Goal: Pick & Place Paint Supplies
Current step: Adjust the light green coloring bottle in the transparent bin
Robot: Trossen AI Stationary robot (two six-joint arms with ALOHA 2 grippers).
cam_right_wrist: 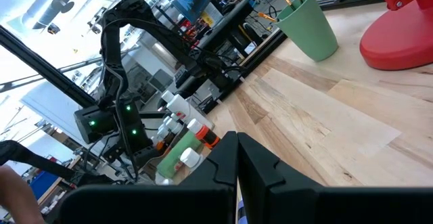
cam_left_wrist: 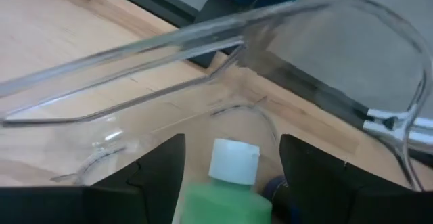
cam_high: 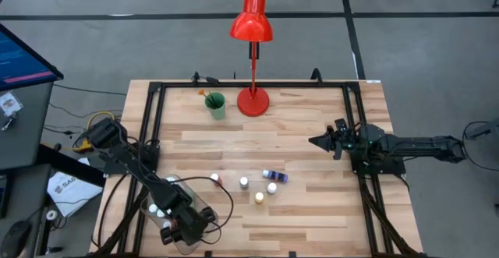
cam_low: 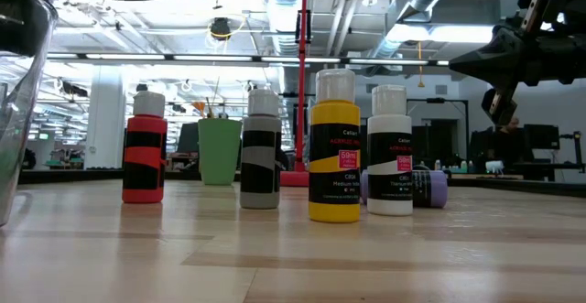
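Wood table [cam_high: 312,219] | wrist only: left hand [cam_left_wrist: 230,166] open around green bottle [cam_left_wrist: 226,197] | right hand [cam_high: 316,141] closed

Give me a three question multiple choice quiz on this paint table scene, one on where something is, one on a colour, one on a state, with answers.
1. Where does the green plastic cup stand?
A. beside the red desk lamp's base
B. inside the clear plastic tray
C. under the right arm

2. What colour is the tallest upright paint bottle in the low view?
A. blue
B. yellow
C. green

3. How is the right end effector?
A. gripping a brush
B. shut, empty
C. wide open over the cup

Answers: 1 A, the high view shows cup and lamp base side by side at the far edge. 2 B, its body is yellow under a white cap. 3 B, its fingers meet with nothing between them in the right wrist view.
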